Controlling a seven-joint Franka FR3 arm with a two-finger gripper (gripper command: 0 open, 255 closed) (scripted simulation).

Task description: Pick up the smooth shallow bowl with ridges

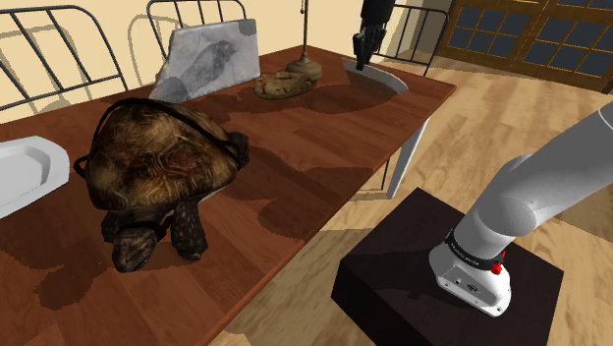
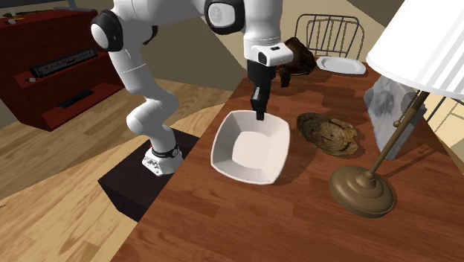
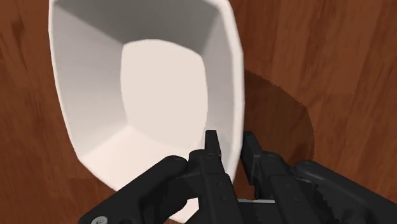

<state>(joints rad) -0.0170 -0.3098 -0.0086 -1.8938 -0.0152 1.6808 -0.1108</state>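
Note:
A plain white shallow bowl [image 2: 251, 149] with a squarish, faceted rim is near the table's edge on the robot's side, and it casts a dark shadow on the wood beside it. My black gripper [image 2: 259, 115] comes straight down onto the rim nearest the arm. In the wrist view the gripper [image 3: 232, 143] is shut on that rim of the bowl [image 3: 162, 83], with one finger inside the wall and the other outside. From the shoulder camera the bowl [image 1: 381, 79] is a pale wedge under the gripper [image 1: 362, 65] at the far end of the table.
On the wooden table [image 1: 295, 167] are a large brown shell-like object [image 1: 162, 167], a white dish [image 1: 25, 172], a grey slab [image 1: 211, 59], a flat brown dish [image 2: 327, 132] and a lamp [image 2: 363, 190]. Metal chairs [image 1: 59, 54] stand behind the table. The dark stand [image 1: 432, 285] is below it.

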